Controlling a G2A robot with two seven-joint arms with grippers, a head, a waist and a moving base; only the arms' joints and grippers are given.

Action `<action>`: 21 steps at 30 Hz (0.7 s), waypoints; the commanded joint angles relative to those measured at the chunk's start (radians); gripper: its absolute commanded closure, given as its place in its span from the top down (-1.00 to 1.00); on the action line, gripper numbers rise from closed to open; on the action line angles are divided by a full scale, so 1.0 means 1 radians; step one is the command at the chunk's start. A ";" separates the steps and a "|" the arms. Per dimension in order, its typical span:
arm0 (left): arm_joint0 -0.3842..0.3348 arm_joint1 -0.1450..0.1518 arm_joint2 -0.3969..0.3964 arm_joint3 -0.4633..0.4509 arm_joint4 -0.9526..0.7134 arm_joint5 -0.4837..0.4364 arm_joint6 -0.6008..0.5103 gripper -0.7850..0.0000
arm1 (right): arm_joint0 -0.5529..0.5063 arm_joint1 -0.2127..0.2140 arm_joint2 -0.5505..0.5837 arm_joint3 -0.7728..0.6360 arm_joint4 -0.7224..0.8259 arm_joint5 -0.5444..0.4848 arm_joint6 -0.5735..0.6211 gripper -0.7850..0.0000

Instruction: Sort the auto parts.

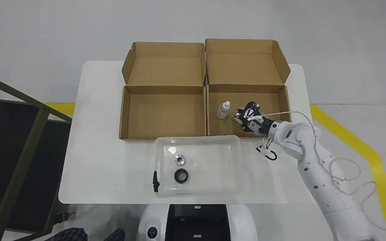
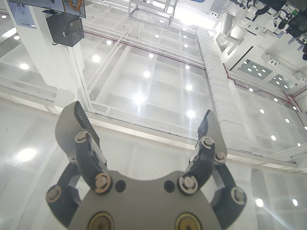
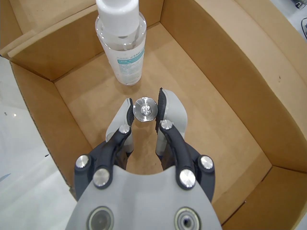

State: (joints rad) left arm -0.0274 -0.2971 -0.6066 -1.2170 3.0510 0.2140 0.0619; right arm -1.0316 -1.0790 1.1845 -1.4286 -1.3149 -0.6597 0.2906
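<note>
My right gripper (image 3: 144,111) is shut on a small round silver metal part (image 3: 144,112), held well above the floor of the right cardboard box (image 3: 215,77). From above, that gripper (image 1: 246,114) is over the right box (image 1: 274,123), beside a clear spray bottle with a white cap (image 1: 224,109). The bottle (image 3: 122,41) stands upright a short way beyond the fingertips. A clear plastic tray (image 1: 199,184) at the table's front holds a silver ring part (image 1: 180,160) and a black ring part (image 1: 181,176). My left gripper (image 2: 144,123) is open with nothing between its fingers, pointing up at the ceiling.
The left cardboard box (image 1: 129,117) stands open beside the right one, both with lids folded back. A small black piece (image 1: 155,181) sits at the tray's left rim. The white table (image 1: 99,156) has bare room to the left of the tray.
</note>
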 commanded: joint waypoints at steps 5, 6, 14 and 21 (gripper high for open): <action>0.000 0.000 0.000 0.000 0.000 0.000 0.000 1.00 | 0.021 -0.005 -0.021 0.025 -0.003 0.001 -0.001 -0.31; 0.000 0.000 0.000 0.000 0.000 0.000 0.000 1.00 | 0.024 -0.006 -0.023 0.029 -0.002 0.002 -0.002 -0.24; 0.000 0.000 0.000 0.000 0.000 0.000 0.000 1.00 | 0.011 0.001 0.009 -0.017 0.001 0.006 -0.001 -0.01; 0.000 0.000 0.000 0.000 0.000 0.000 0.000 1.00 | -0.045 0.018 0.087 -0.156 0.032 -0.004 0.013 0.22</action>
State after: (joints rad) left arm -0.0274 -0.2971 -0.6066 -1.2170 3.0510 0.2140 0.0619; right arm -1.0706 -1.0629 1.2618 -1.5657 -1.2883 -0.6614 0.3008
